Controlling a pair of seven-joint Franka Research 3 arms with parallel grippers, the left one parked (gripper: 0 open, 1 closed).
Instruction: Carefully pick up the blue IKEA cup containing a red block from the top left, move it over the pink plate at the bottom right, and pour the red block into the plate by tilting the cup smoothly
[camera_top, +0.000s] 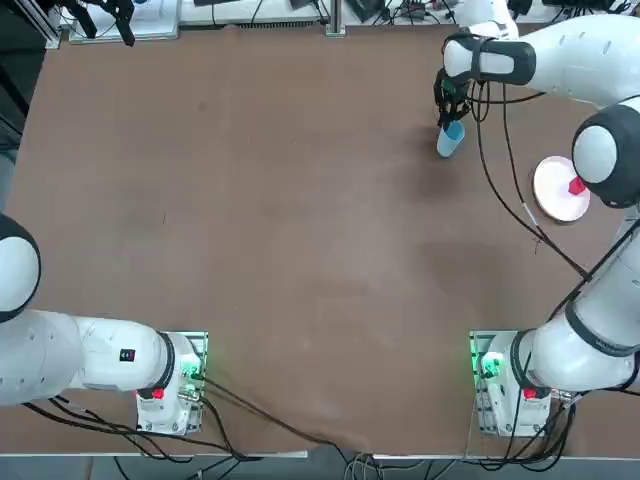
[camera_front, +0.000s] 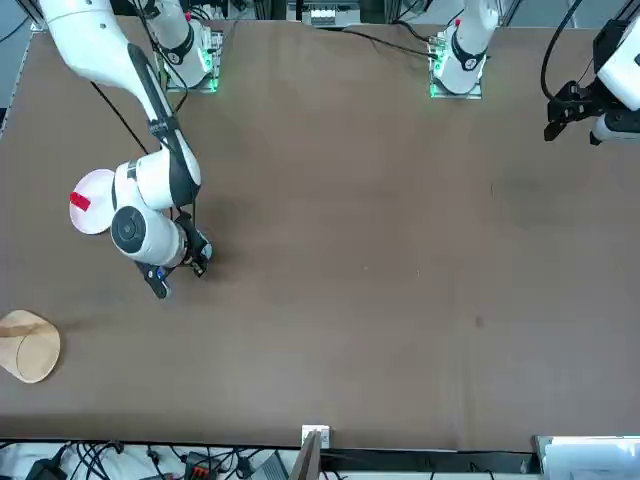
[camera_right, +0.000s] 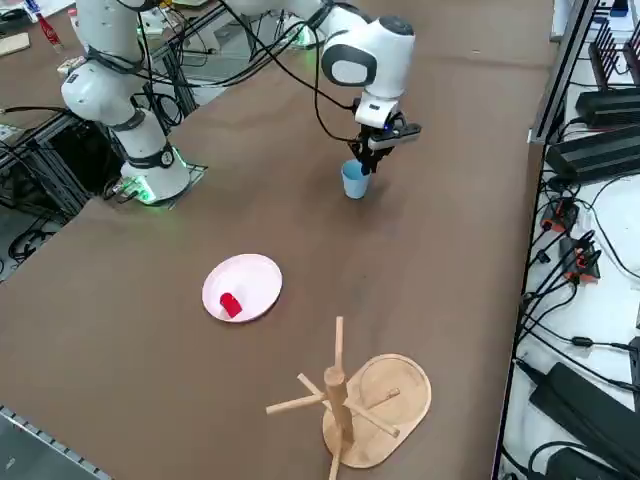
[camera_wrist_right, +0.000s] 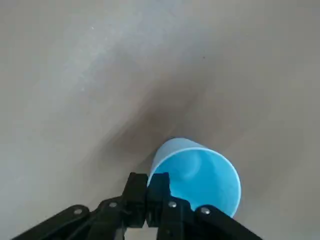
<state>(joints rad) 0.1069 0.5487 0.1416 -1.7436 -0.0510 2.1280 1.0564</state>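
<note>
A: Looking down from overhead, where did the right gripper (camera_top: 449, 118) sit?

B: It hung over the far right part of the table (camera_top: 280, 230), pointing down, with the blue IKEA cup (camera_top: 450, 139) right under it. The cup stood just at the jaws, leaning a little in that view.

A: Were the jaws holding it?

B: The wrist view showed the 2 fingers (camera_wrist_right: 135, 192) pressed together, pinching the cup's rim on the side nearest the camera. So the jaws were closed on the wall of the blue IKEA cup, 1 finger inside and 1 outside as far as I could tell. The rest of the cup's mouth stood open beyond the fingers, and its inside looked plain blue.

A: Was the cup on the table or lifted?

B: From the raised side camera its base seemed at or very near the table surface, directly below the gripper. I could not tell whether it touched.

A: And the red block (camera_right: 230, 305)?

B: It lay on the pink plate (camera_right: 255, 275), off to 1 side of the plate's middle. The plate sat well apart from the cup, closer to the robot's right edge of the table.

A: Anything else nearby?

B: A wooden stand (camera_right: 355, 400) with pegs on an oval base stood beyond the plate, clear of both the plate and the cup.
</note>
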